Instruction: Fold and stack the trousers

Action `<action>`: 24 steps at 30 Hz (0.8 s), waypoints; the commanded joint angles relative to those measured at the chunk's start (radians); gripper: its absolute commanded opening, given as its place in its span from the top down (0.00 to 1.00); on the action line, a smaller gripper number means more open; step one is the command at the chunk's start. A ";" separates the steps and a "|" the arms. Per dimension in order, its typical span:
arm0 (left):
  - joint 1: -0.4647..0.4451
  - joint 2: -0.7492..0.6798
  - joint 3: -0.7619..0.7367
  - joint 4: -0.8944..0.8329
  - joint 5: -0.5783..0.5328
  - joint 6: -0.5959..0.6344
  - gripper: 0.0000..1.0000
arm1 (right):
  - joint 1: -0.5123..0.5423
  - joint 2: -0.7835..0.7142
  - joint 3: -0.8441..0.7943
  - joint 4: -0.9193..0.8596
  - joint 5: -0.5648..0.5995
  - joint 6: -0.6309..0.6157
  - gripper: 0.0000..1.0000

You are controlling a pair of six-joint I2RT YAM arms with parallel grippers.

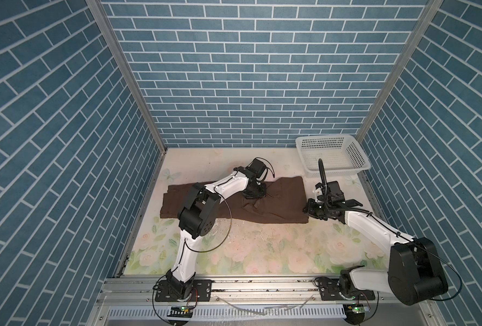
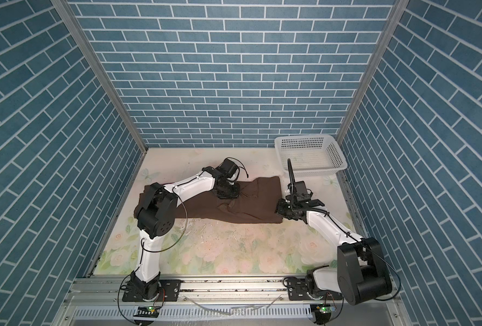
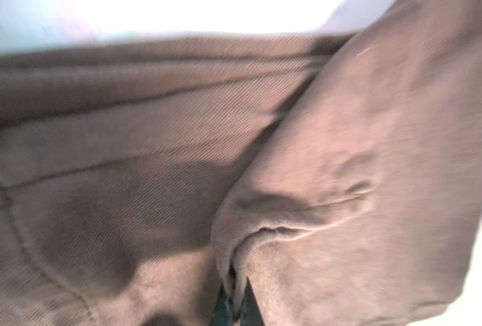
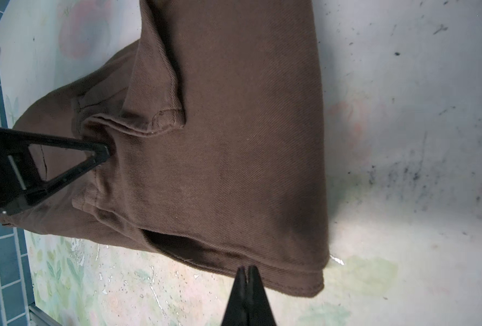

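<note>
Top views: dark chocolate-brown long trousers [image 1: 285,203] lie stretched across the floral-print table [image 1: 262,254], seemingly halved leg on leg. Left gripper [image 1: 255,196] pinches a mid-garment fold; right gripper [image 1: 305,210] sits closed at the hem. Crosswise folds and stacking remain.

L arm stretched fwd, wrist bent down, L gripper [image 1: 253,197] pinching trousers [image 1: 285,203]; R arm low, R gripper [image 4: 247,274] closed.

Blurred trousers [image 3: 149,169] (brown); end effector [image 3: 237,293] pinching fold.
</note>
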 commanded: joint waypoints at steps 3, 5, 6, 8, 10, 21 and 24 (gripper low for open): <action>0.013 -0.165 -0.060 -0.021 0.046 -0.051 1.00 | -0.006 -0.010 -0.023 -0.015 -0.012 -0.054 1.00; 0.022 -0.208 -0.122 -0.002 0.057 -0.097 1.00 | -0.006 -0.004 -0.026 0.001 -0.032 -0.055 1.00; 0.030 -0.228 -0.164 0.022 0.073 -0.123 1.00 | -0.005 -0.001 -0.028 0.008 -0.046 -0.055 1.00; 0.043 -0.261 -0.243 0.060 0.088 -0.167 1.00 | -0.005 0.006 -0.029 0.021 -0.069 -0.055 1.00; 0.061 -0.285 -0.320 0.100 0.084 -0.204 1.00 | -0.006 0.012 -0.028 0.029 -0.089 -0.062 1.00; 0.217 -0.234 -0.427 0.179 0.158 -0.303 0.64 | -0.005 0.007 -0.038 0.036 -0.115 -0.072 0.95; 0.212 -0.266 -0.398 0.175 0.142 -0.280 0.61 | -0.004 0.002 -0.037 0.034 -0.122 -0.067 0.93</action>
